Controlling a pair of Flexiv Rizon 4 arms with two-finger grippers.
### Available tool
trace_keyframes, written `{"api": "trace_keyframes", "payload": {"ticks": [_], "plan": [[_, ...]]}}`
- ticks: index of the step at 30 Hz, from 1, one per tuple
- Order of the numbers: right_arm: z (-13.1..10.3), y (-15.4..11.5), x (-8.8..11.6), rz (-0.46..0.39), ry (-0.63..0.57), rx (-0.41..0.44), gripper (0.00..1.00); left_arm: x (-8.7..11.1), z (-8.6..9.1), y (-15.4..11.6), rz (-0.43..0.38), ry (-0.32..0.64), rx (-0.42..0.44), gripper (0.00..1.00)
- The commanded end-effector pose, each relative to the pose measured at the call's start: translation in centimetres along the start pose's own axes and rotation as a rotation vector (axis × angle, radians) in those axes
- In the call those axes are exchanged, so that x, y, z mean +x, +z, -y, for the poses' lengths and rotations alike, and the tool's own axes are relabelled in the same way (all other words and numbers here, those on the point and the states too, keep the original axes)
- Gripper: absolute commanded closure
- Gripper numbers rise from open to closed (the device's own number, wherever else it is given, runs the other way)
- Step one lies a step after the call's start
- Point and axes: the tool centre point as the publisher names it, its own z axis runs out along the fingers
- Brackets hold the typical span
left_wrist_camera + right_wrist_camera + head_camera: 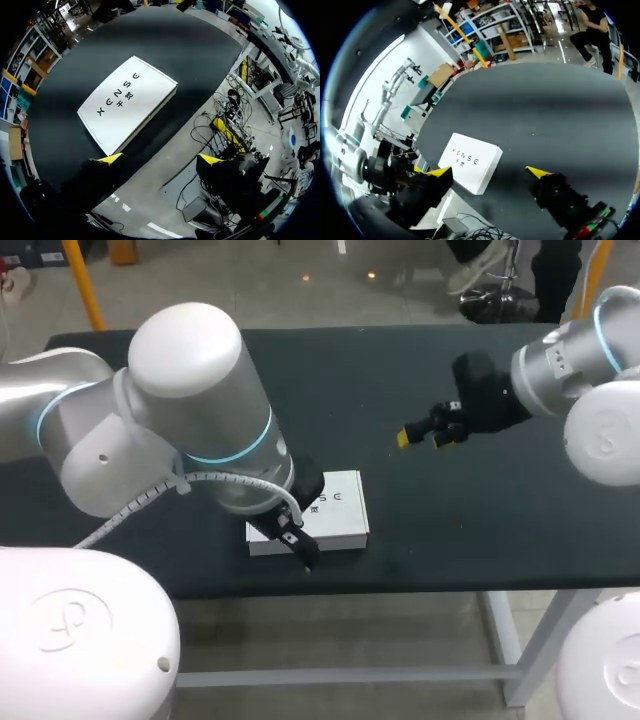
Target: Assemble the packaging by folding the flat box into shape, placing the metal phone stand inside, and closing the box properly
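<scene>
The white box [338, 508] lies flat, lid shut, at the near edge of the table [470, 530]. The left pincer [160, 160] hangs just beside its corner, fingers spread and empty, and the box's long side slants away ahead. The right pincer [420, 432], likewise spread and empty, is well apart, so the left arm is nearer.

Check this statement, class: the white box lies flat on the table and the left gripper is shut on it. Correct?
No. The box lies flat on the table, but the left gripper is open, not shut on it: the left wrist view shows the box ahead of its spread yellow tips.
</scene>
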Motion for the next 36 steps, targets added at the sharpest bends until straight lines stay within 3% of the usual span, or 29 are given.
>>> {"api": "trace_keyframes", "payload": {"ticks": [1,10,19,29,36], "plan": [[0.7,-1.2,-2.0,-0.027,-0.089,-0.233,0.0,2.2,1.2,0.8,0.104,-0.095,-0.053,0.0],[-0.6,-1.1,-5.2,-0.016,-0.27,-0.378,0.0,4.1,0.2,1.9,0.126,-0.276,-0.104,0.0],[-1.9,-0.8,-7.2,0.023,-0.365,-0.419,0.0,5.1,-0.5,3.4,0.122,-0.399,-0.118,0.0],[-2.3,-2.1,-9.1,0.005,-0.43,-0.452,0.0,3.9,0.2,5.7,0.118,-0.54,-0.088,0.0],[-2.3,-2.5,-10.6,0.011,-0.436,-0.478,0.0,2.1,0.8,7.3,0.059,-0.614,-0.08,0.0]]}}
